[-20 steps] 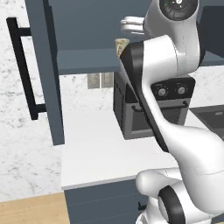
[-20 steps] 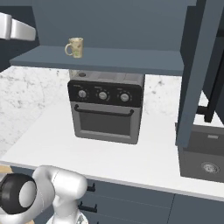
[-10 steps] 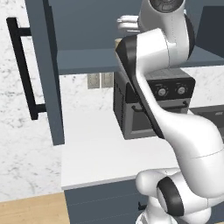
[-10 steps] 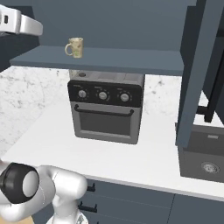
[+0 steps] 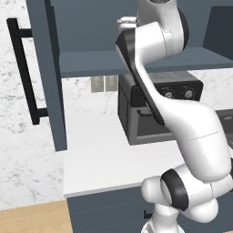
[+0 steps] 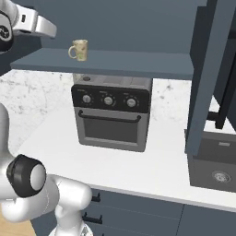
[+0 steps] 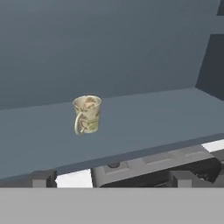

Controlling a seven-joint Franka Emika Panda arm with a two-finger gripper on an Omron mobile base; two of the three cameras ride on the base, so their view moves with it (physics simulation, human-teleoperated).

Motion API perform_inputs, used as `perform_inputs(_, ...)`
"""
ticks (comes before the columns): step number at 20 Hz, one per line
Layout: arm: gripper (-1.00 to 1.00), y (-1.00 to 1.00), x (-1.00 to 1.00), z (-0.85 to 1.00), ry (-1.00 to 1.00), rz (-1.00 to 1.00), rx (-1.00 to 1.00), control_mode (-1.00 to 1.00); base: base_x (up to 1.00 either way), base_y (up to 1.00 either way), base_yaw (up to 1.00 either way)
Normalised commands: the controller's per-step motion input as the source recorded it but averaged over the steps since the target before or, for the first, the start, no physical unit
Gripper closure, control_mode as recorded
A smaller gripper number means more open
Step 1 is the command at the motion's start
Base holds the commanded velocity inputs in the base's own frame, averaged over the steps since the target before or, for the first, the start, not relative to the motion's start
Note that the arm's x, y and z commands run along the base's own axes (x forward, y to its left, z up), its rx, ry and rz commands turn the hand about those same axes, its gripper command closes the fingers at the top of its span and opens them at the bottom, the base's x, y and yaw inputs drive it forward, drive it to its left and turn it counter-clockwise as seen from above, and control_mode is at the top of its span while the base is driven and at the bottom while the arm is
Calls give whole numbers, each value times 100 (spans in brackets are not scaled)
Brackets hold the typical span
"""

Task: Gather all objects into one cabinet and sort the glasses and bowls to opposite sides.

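While spread fully wide and gripping nothing, gripper (image 7: pixel 109 178) hovers near the cabinet (image 7: pixel 131 127) shelf's front edge, apart from the speckled mug (image 7: pixel 87 114).

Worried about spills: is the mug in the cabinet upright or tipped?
Upright: the mug stands on its base on the cabinet floor, rim up.

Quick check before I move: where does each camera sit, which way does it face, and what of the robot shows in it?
Left base view: behind the arm's left, facing the open cabinet, oven and counter; the arm rises at lower right.
Right base view: behind the arm's right, facing the mug on the cabinet floor, oven and sink; the arm's base sits lower left.
Hand view: on the hand, above the cabinet floor, facing the mug; the open tool's tips rise at the bottom.
Shared: all three show cabinet and oven; right base and hand views share the mug.
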Motion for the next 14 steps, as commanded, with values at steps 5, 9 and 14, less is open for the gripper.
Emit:
perform_inputs(5,-100,0,33,-36,7,0,0,-100,0,0,0)
perform_inputs(9,-100,0,24,-35,4,0,0,-100,0,0,0)
perform_inputs(14,-100,0,42,-10,5,0,3,-100,0,0,0)
